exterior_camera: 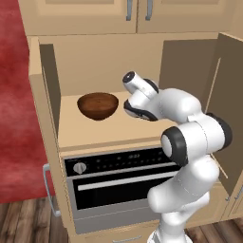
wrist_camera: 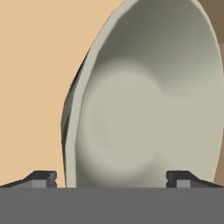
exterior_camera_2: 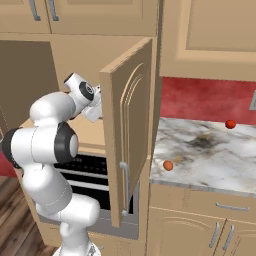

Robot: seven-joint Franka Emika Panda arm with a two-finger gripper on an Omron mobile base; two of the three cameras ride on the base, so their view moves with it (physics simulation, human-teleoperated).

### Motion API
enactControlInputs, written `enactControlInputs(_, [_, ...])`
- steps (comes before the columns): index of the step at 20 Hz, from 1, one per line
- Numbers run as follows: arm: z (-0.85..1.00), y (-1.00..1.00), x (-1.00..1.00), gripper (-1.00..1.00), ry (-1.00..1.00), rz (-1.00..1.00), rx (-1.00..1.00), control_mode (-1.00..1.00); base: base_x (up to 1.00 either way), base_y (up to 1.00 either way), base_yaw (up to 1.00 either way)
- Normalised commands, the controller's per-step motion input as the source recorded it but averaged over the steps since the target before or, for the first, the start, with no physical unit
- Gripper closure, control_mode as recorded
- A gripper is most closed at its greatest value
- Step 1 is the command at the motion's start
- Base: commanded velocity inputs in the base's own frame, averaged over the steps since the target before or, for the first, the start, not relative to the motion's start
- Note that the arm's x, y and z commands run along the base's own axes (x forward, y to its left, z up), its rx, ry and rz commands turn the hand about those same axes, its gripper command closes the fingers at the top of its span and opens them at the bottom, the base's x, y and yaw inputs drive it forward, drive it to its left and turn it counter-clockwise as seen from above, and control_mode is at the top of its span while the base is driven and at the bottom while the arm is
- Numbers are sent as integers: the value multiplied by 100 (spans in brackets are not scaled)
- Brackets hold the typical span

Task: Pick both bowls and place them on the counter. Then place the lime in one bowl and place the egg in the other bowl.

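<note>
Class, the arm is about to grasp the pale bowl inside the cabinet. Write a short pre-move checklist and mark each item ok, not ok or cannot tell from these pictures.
1. Gripper open: ok, its fingers stand wide apart.
2. Pale bowl in front of the hand: ok, it sits close ahead in the hand view.
3. Bowl rim between the fingers: cannot tell, the rim's near edge runs close to one finger.
4. Wooden bowl out of the way: ok, it rests on the shelf to the side of the hand.
5. Cabinet door open: ok.
6. Counter has free space: ok, the egg and a red ball leave bare stone.
</note>
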Motion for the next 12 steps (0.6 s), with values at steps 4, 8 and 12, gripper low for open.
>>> enactControlInputs(4, [-32, 0, 7, -100, 7, 0, 0, -100, 0, 0, 0])
enactControlInputs(8, [-35, 0, 14, 100, 9, 0, 0, -100, 0, 0, 0])
enactControlInputs(12, [-20, 0, 3, 100, 3, 2, 0, -100, 0, 0, 0])
